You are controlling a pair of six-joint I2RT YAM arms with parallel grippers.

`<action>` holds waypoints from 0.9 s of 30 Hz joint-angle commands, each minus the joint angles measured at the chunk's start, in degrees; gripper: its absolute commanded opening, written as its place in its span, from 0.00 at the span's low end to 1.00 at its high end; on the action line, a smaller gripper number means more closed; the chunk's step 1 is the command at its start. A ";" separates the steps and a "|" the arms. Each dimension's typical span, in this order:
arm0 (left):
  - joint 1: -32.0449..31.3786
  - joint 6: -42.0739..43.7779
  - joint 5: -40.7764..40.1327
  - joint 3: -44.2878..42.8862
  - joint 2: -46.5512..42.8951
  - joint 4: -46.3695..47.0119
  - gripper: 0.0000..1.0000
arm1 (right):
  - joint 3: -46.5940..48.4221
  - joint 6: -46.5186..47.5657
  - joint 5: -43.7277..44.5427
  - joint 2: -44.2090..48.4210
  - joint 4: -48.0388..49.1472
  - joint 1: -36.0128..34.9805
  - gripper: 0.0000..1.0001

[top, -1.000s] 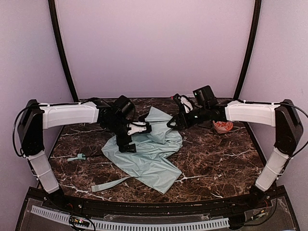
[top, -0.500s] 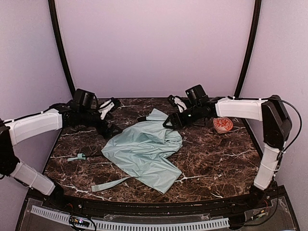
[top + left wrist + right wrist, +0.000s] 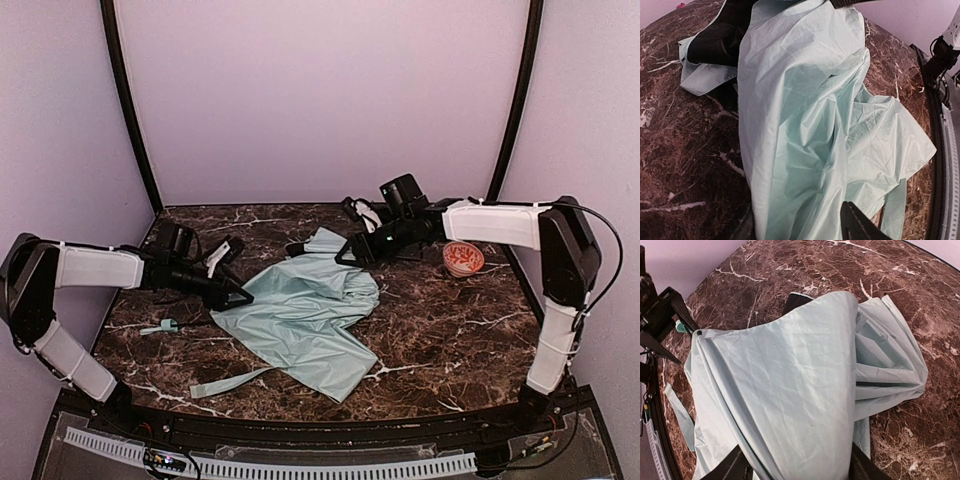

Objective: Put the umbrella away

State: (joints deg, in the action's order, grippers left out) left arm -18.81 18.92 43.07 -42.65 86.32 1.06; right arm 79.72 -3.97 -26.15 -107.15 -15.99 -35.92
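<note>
Clearly the umbrella [image 3: 305, 315] is light, limp and slippery; right end effector [image 3: 350, 258] closes on its twelve-o'clock fold, left end effector [image 3: 238, 292] gapes.

We found the umbrella [image 3: 305, 318] canopy sprawled across the table [image 3: 450, 340] centre, blocking passage there. Bare marble lay open at right front. A red-patterned bowl [image 3: 463, 260] obstructed the far right; a small mint handle [image 3: 160, 327] lay left.

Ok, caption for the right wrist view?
Right gripper closing on a raised fold of the mint umbrella canopy above the marble table.
</note>
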 commanded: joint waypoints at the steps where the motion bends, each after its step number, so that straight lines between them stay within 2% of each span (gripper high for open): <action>1: 0.00 1.33 4.91 -1.75 0.47 -0.64 0.45 | 2.23 -0.34 -1.66 -2.30 1.23 -0.99 0.52; 2: 0.02 1.39 4.86 -2.25 1.03 -1.26 0.36 | 2.31 -0.41 -1.80 -2.41 1.15 -1.08 0.49; 3: 0.02 1.56 4.74 -2.72 1.57 -1.96 0.22 | 2.12 -0.55 -1.93 -2.38 1.42 -1.09 0.48; 5: -0.06 1.61 4.78 -3.60 2.37 -3.50 0.01 | 1.30 -0.79 -1.95 -2.07 2.15 -1.17 0.44; 8: -0.74 1.08 4.84 -4.78 2.72 -4.80 0.00 | 0.26 -1.44 -2.00 -2.09 3.11 -1.17 0.38; 13: -5.20 0.42 0.03 -7.11 1.30 -5.62 0.00 | 0.67 -2.28 -3.76 -4.70 3.33 -1.68 0.33; 19: -6.43 -0.58 -11.18 -8.54 0.67 -7.65 0.00 | 1.01 -1.63 -3.33 -5.15 2.98 -1.78 0.32; 27: -9.05 -8.08 -12.85 -9.49 -1.81 -0.93 0.00 | 1.77 -0.96 -3.25 -6.02 2.06 -1.79 0.32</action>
State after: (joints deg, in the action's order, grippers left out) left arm -25.80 16.05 31.81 -50.24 88.09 -4.25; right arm 80.01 -5.41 -28.73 -112.03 -14.09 -37.04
